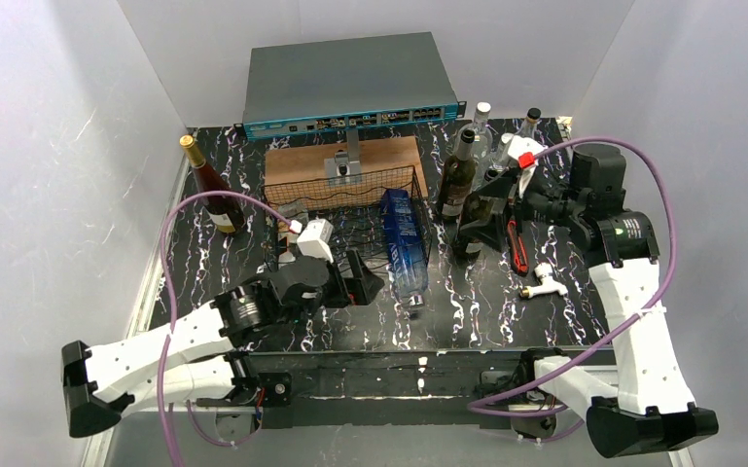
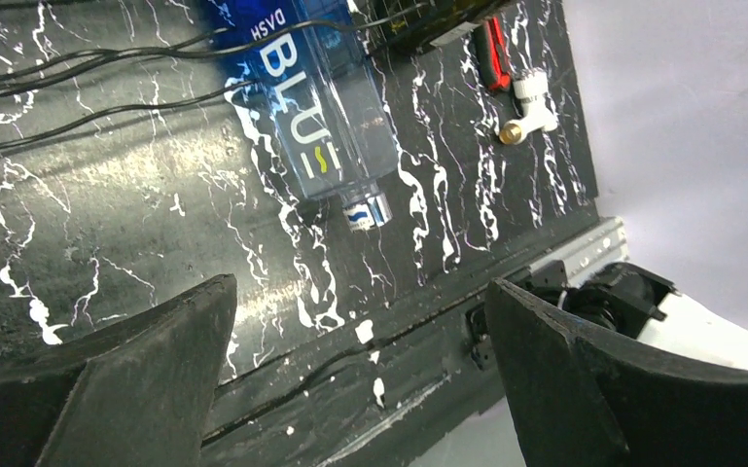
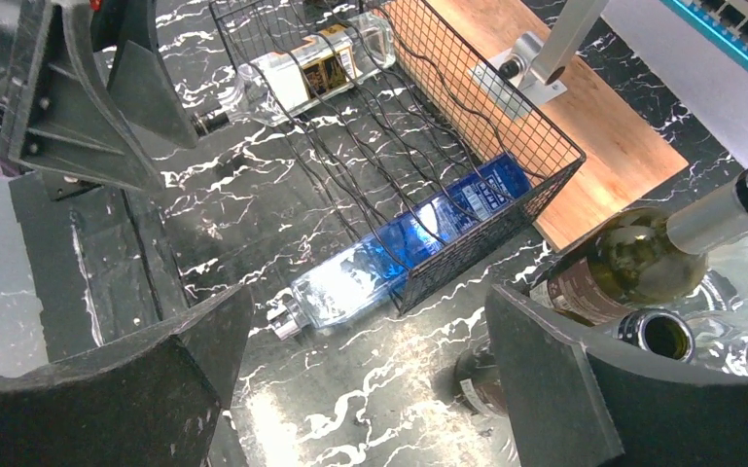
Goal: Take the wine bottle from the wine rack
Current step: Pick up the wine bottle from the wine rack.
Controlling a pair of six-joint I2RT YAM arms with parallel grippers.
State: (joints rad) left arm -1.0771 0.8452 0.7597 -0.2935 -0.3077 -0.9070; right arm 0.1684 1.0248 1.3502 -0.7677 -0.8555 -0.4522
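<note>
Wine rack (image 1: pixel 350 187) is sitting on the table (image 1: pixel 506 313) and carrying 2 bottles lying down. A blue bottle (image 1: pixel 402 233) is lying in the right-hand cradle with its neck poking out past the rack's near edge, and a clear bottle (image 3: pixel 316 60) with a dark label is lying at the left end. Left gripper (image 2: pixel 358 292) is hovering low just in front of the rack, left of the blue bottle's neck, jaws spread wide and gripping nothing, while right gripper (image 3: pixel 368 292) is hanging higher beside the standing bottles (image 1: pixel 458 175) right of the rack, tilted toward it, jaws likewise spread and empty.

Bright, even light (some glare)
</note>
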